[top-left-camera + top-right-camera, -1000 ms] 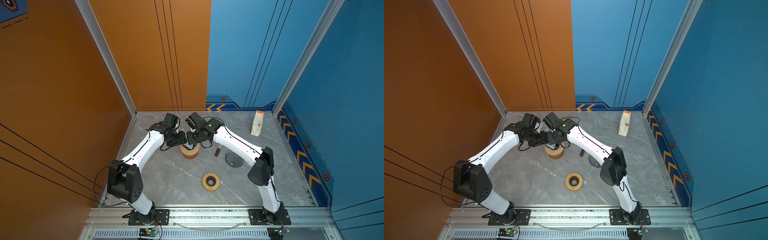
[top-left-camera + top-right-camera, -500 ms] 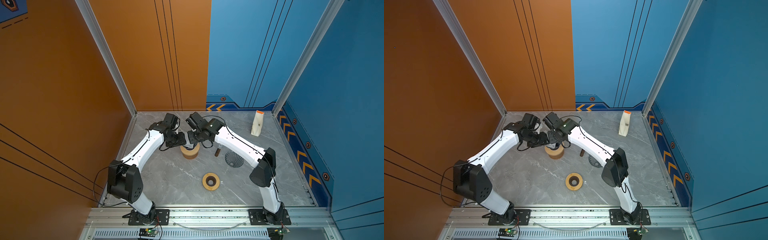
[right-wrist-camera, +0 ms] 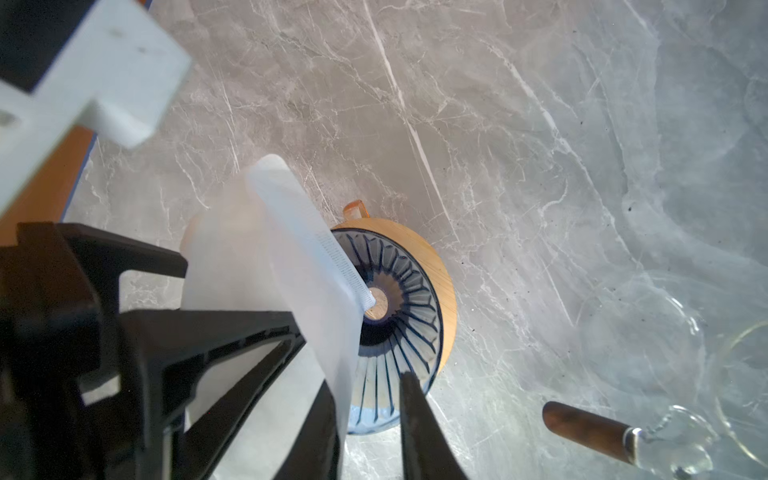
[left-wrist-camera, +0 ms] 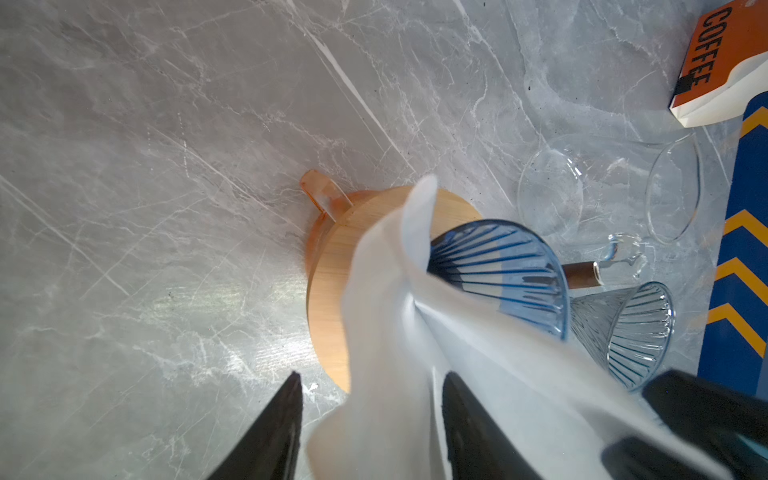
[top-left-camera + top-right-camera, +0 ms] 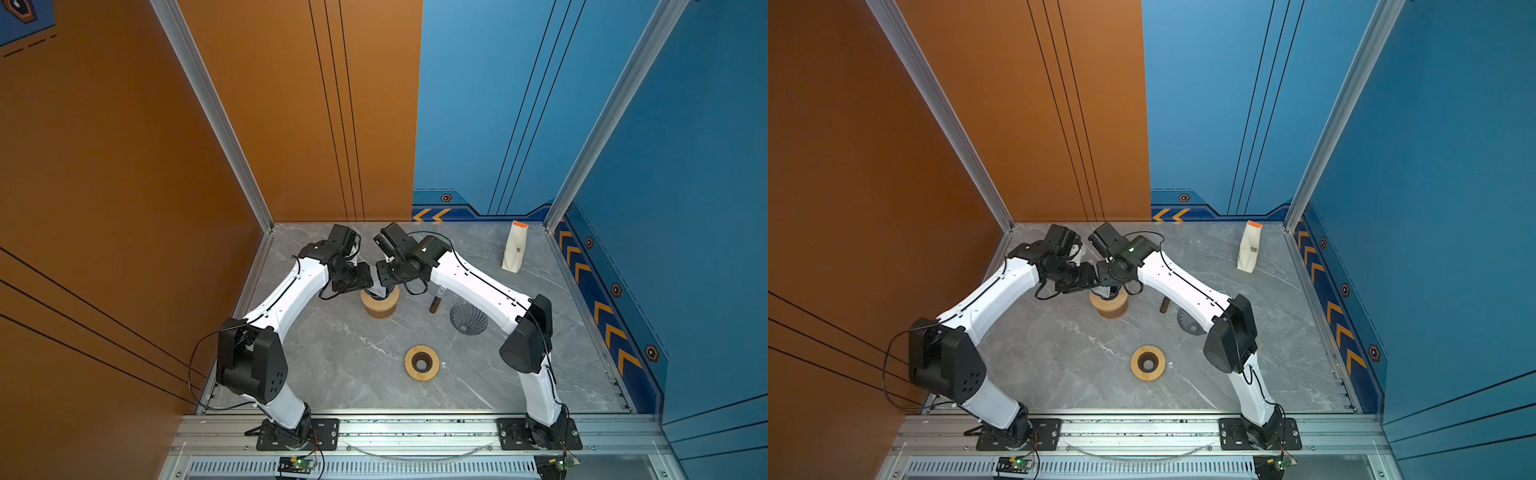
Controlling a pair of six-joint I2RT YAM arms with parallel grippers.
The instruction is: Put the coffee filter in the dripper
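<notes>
Above the blue dripper (image 3: 399, 332) on its wooden stand (image 4: 332, 291), the white filter (image 4: 399, 332) hangs between the left gripper's (image 4: 370, 419) parted jaws while the right gripper (image 3: 365, 415) stands slightly open beside it, so the loose paper could slump outside the rim.

Grey marbled floor (image 5: 353, 353) is enclosed by orange wall (image 5: 124, 166) and blue wall (image 5: 685, 166) panels.

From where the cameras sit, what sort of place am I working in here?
Probably a mock coffee station inside a robot test cell, not a real kitchen. A coffee bag, a blue dripper on a wooden stand and a white filter share a marble-look table, walled by orange and blue panels.
</notes>
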